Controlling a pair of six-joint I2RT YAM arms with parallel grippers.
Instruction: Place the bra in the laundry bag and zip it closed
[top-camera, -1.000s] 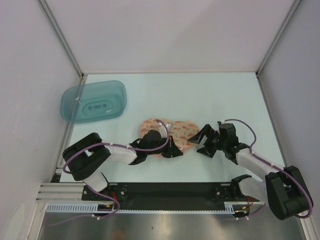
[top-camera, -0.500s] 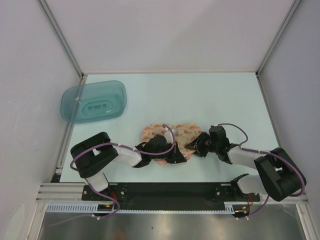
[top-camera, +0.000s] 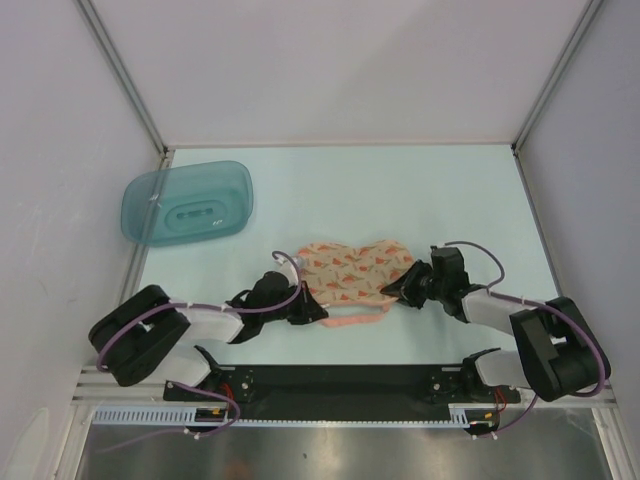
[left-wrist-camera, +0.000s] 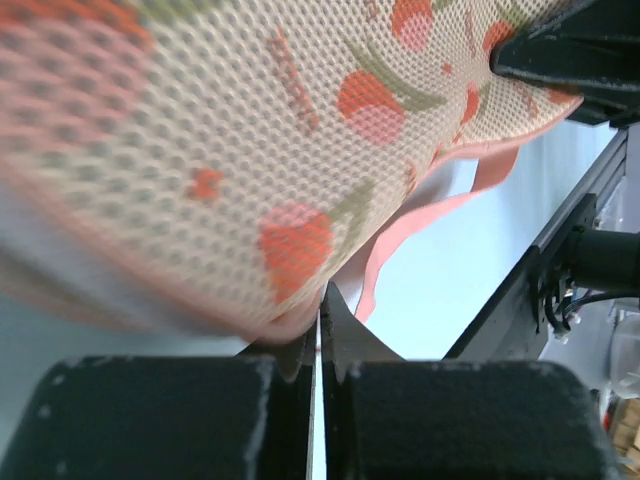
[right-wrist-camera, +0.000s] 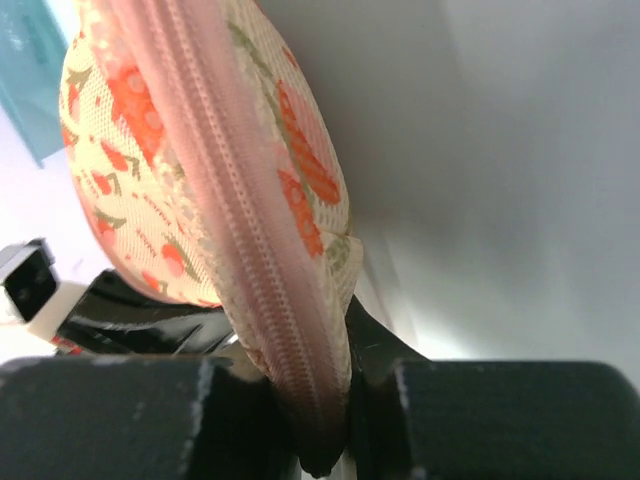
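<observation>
1. The laundry bag (top-camera: 350, 270), peach mesh with orange motifs and a pink zip rim, lies flattened at the near middle of the bench (top-camera: 400, 190).
2. The right gripper (top-camera: 398, 290) has its fingers clamped on the zip rim; the left gripper (top-camera: 312, 312) has its fingers pinched shut on the bag's left edge.

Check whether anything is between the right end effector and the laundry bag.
Nothing visible stands between them: the right end effector is clamped directly on the pink zip rim of the laundry bag. The teal tub sits well away at the rear left.

Free table (top-camera: 400, 190) behind laundry bag (top-camera: 350, 268) — tub (top-camera: 187, 203) at far-left
</observation>
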